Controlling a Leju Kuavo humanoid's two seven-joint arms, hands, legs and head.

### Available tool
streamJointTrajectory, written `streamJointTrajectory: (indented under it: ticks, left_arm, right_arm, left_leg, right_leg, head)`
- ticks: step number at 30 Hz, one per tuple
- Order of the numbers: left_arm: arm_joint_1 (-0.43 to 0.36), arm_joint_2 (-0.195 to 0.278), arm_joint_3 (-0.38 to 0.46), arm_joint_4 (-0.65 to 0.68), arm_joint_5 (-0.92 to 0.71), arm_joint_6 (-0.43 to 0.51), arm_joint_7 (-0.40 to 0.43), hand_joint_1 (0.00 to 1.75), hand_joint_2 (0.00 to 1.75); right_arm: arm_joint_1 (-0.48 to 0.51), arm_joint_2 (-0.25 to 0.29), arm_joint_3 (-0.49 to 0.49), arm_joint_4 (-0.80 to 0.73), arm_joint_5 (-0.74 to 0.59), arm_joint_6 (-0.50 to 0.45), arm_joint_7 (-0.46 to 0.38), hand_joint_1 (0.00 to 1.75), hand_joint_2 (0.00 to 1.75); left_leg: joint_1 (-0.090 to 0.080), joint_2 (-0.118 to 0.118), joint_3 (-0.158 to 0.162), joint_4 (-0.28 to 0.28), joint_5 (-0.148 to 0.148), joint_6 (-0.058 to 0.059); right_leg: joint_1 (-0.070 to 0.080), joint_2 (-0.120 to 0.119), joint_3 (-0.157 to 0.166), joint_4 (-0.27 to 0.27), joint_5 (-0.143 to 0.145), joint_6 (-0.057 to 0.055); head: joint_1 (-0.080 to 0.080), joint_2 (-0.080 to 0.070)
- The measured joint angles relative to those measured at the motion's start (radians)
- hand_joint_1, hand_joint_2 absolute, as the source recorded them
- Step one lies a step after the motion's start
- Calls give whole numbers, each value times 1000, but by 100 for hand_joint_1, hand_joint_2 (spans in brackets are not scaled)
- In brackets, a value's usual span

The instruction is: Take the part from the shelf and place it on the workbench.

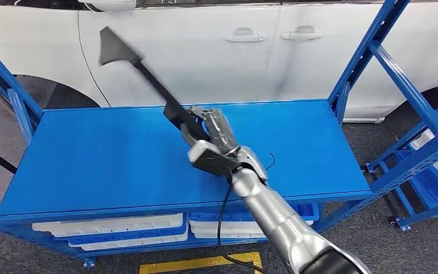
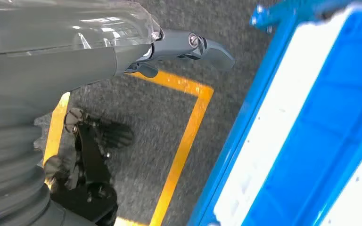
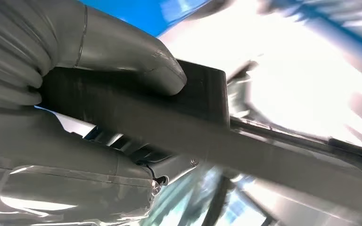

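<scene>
One long black part (image 1: 148,77) rides clear above the blue shelf (image 1: 91,154), gripped at its near end by your robot's right hand (image 1: 208,134), its flared far tip raised toward the white car (image 1: 205,40) behind the shelf. In the right wrist view the thumb (image 3: 122,52) presses across the part's flat end (image 3: 202,94), with the fingers wrapped beneath. Your left hand (image 2: 188,47) hangs off to the side of the shelf, over grey floor and yellow floor tape (image 2: 184,141); its fingers look loosely apart and hold nothing. Watch that long overhang, operator: with the grip so far from the part's middle, you could see it pivot or slip in the hand during a turn. The raised tip, judged from here, could also swing into the car's door or a shelf upright (image 1: 370,51).
</scene>
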Motion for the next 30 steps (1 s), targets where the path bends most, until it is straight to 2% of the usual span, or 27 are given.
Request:
streamJointTrajectory:
  ticks: [2,4,5,7,9,11,12,14,15,16,17,18,20,21,24,25,26,29,30]
  left_arm:
    - [1,-1,0,0,-2,6,-2,0,175]
    - [2,-4,0,0,-4,14,-6,0,175]
    - [1,-6,0,0,-3,15,-8,0,175]
    - [1,-8,0,0,2,15,-13,0,175]
    - [2,-8,0,0,8,15,-20,0,175]
    - [3,-9,0,0,14,15,-29,0,175]
    - [3,-9,0,0,18,15,-35,0,175]
    - [4,-9,0,0,28,22,-42,0,175]
    - [6,-9,1,0,34,26,-41,0,175]
    - [7,-9,2,0,39,29,-37,0,175]
    - [7,-8,4,0,42,29,-33,0,175]
    - [7,-8,7,0,45,29,-29,0,175]
    - [6,-7,13,0,46,29,-26,0,175]
    - [6,-7,15,0,45,29,-25,0,175]
    - [7,-7,17,0,43,37,-13,0,175]
    - [7,-7,18,0,43,43,-5,0,175]
    - [6,-8,18,0,44,50,4,0,175]
    - [2,-7,19,0,47,70,26,0,175]
    - [2,-6,19,0,49,77,31,0,175]
  right_arm:
    - [24,-17,-5,-90,-77,54,-17,175,175]
    - [54,-46,-13,-251,-207,155,-36,175,175]
    - [61,-57,-15,-317,-254,197,-38,175,175]
    - [83,-75,-20,-432,-334,276,-29,175,175]
    - [111,-88,-23,-521,-410,355,-16,175,175]
    - [127,-94,-23,-573,-491,434,-4,175,175]
    - [133,-95,-23,-588,-538,475,9,175,175]
    - [148,-99,-19,-603,-648,554,54,175,175]
    - [154,-102,-14,-605,-695,585,79,175,175]
    - [159,-103,-8,-606,-729,606,100,175,175]
    - [162,-105,-3,-606,-748,618,113,175,175]
    - [164,-106,3,-608,-758,624,120,175,175]
    - [166,-108,10,-612,-766,629,125,175,175]
    - [166,-109,13,-614,-769,632,130,175,175]
    - [164,-114,23,-615,-779,643,144,175,175]
    - [160,-119,29,-614,-783,642,143,175,175]
    - [153,-128,36,-612,-788,637,138,175,175]
    - [121,-175,59,-589,-820,611,115,175,175]
    - [113,-194,67,-577,-833,604,108,175,175]
  left_leg:
    - [-2,0,0,0,0,0]
    - [-7,1,-1,2,-1,-3]
    - [-9,2,-3,2,-2,-6]
    - [-11,3,-4,1,-2,-14]
    - [-11,4,-4,1,-6,-24]
    - [-12,5,-24,50,-41,-32]
    - [-10,5,-48,106,-72,-35]
    - [-9,6,-108,237,-128,-41]
    - [-9,6,-125,274,-135,-43]
    - [-8,6,-124,270,-121,-45]
    - [-8,6,-104,227,-91,-45]
    - [-7,7,-70,158,-54,-44]
    - [-9,8,-13,39,-10,-37]
    - [-11,7,-1,13,-5,-33]
    - [-11,5,-3,5,-2,-16]
    - [-10,6,-3,1,2,-9]
    - [-8,7,-5,-3,7,-2]
    - [-8,8,-17,-4,17,8]
    - [-8,8,-21,-4,20,9]
  right_leg:
    - [1,0,36,-74,40,-5]
    - [5,-1,104,-216,101,-18]
    - [8,-2,127,-264,117,-23]
    - [14,-3,138,-294,120,-27]
    - [9,-4,141,-302,124,-36]
    - [3,-7,146,-313,129,-46]
    - [2,-8,148,-314,129,-50]
    - [3,-9,149,-314,127,-53]
    - [3,-9,150,-313,127,-54]
    - [3,-8,150,-312,126,-53]
    - [2,-7,152,-310,124,-52]
    - [2,-7,153,-307,121,-49]
    - [5,-7,151,-296,115,-41]
    - [7,-7,148,-292,114,-36]
    - [7,-7,143,-287,113,-23]
    - [6,-7,138,-274,100,-18]
    - [4,-6,126,-245,75,-12]
    - [-3,-6,57,-68,-30,2]
    - [-5,-6,43,-25,-43,5]
  head:
    - [0,0]
    - [0,0]
    - [0,0]
    - [0,0]
    - [0,0]
    - [0,0]
    - [0,0]
    - [0,0]
    - [0,0]
    - [0,0]
    - [0,0]
    - [0,0]
    - [0,0]
    - [0,0]
    - [0,0]
    - [0,0]
    - [0,0]
    - [0,0]
    - [0,0]
